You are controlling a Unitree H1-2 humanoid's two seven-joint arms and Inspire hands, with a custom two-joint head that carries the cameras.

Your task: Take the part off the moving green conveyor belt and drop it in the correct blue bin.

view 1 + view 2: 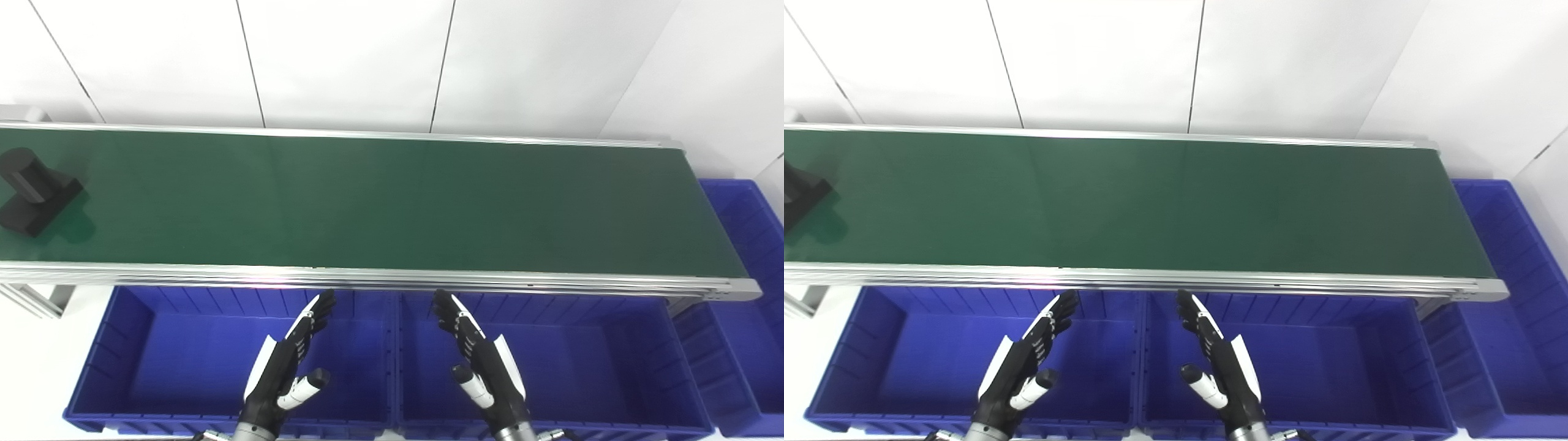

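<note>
A black part [33,193], a short cylinder standing on a square block, rides at the far left end of the green conveyor belt [380,202]; the right eye view cuts it off at the frame edge [799,193]. My left hand [288,361] hovers open above the left blue bin [147,361], fingers pointing up toward the belt's near rail. My right hand [481,355] hovers open over the middle blue bin [588,361] in the same pose. Both hands hold nothing and are far from the part.
A third blue bin [750,263] sits past the belt's right end. Aluminium rails [367,275] edge the belt front and back. A white panelled wall stands behind. The inside of each bin that I can see shows only blue floor.
</note>
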